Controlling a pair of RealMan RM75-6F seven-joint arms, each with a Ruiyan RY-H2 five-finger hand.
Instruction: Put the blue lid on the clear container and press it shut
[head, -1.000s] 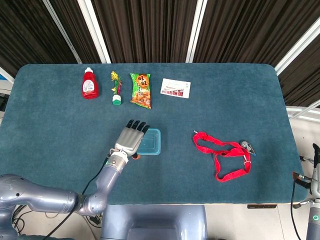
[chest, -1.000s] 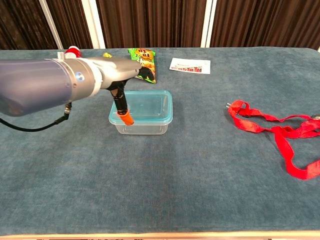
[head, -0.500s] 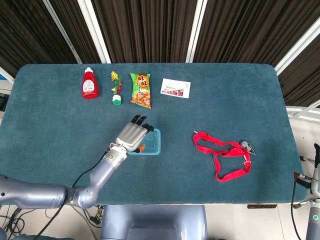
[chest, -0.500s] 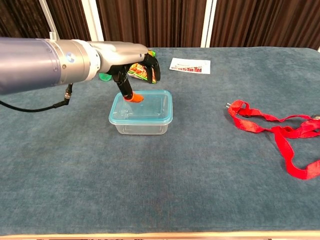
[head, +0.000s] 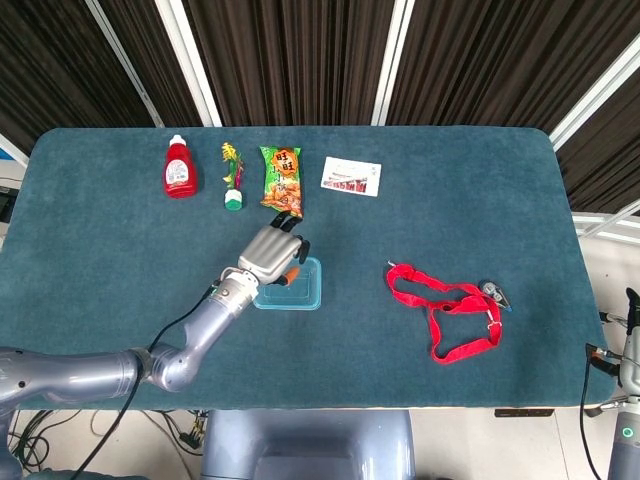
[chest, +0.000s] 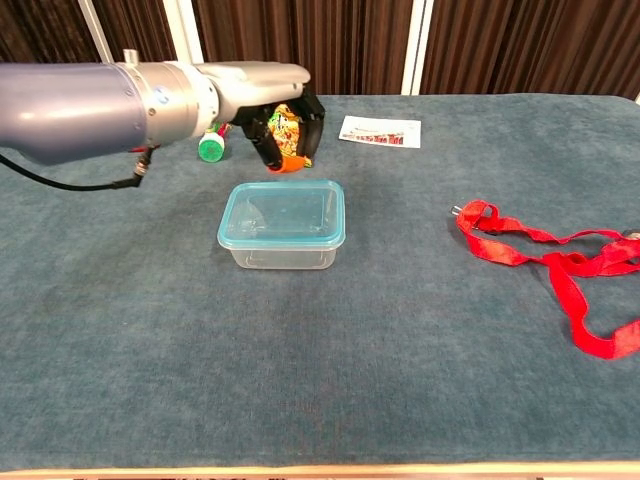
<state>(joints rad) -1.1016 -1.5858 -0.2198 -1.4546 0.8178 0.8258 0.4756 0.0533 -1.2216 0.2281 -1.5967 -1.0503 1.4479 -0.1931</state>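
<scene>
- Hovering above the far edge of the clear container (chest: 283, 240), our left hand (chest: 283, 130) has lifted off; a second ago its fingers sat low against the container's left side, and half a second ago they were touching the blue lid (chest: 283, 213).
- We see the fingers (chest: 268, 140) curled downward with a gap between hand and lid in the chest view, and nothing held in them, so the hand is clenched on nothing.
- From the head view the left hand (head: 273, 253) overlaps the container's (head: 300, 290) upper left corner and has moved up the table toward the snack packet (head: 281, 181).
- We find the lid sitting flat on the container, its rim matching the container's rim all round; container and lid have not shifted across the frames.
- Our right hand shows only at the right edge of the head view.
- Elsewhere nothing has moved: red sauce bottle (head: 179, 167), green-capped item (head: 233, 189), white card (head: 351, 176) along the far side, red strap (head: 445, 309) well to the right.
</scene>
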